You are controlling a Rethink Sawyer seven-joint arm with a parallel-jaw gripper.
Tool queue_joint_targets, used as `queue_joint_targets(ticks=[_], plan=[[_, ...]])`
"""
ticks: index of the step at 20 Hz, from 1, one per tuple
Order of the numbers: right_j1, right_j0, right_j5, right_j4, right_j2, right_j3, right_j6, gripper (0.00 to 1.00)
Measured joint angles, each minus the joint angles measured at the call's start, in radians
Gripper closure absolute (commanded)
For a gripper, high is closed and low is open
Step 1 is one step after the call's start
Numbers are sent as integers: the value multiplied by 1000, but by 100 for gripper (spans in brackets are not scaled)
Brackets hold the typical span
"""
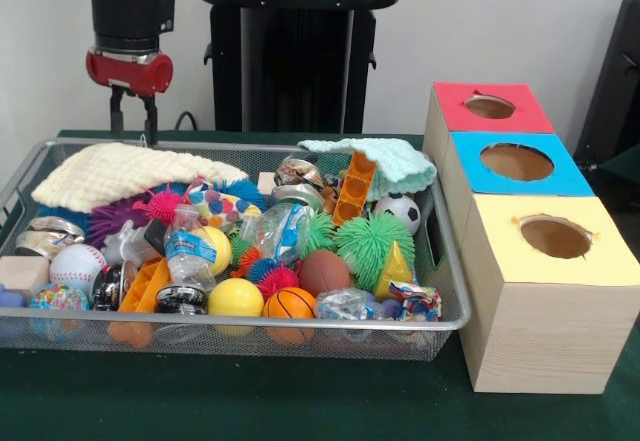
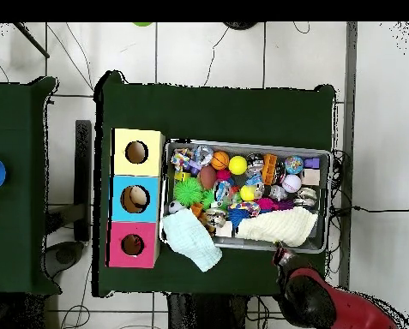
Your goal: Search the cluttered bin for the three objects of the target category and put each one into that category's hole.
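Wire-mesh metal bin point(image 1: 30, 176); waffle-textured cloth point(image 1: 120, 171).

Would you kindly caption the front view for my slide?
Sawyer's claw hovers above a toy-crammed mesh bin beside three wooden boxes with holes.

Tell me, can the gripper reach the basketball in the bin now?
Probably yes: the small basketball lies uncovered on top at the bin's front edge, and the gripper hangs above the far corner, nothing between.

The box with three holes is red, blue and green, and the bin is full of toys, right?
Almost. The front view shows the box with sections of red, blue and yellow, not green. The bin is indeed full of toys.
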Motion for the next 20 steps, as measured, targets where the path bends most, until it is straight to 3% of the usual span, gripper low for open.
queue_joint_targets(ticks=[6,20], plan=[[24,-34,0,0,34,-27,0,0],[113,-41,-31,0,44,-90,0,0]])
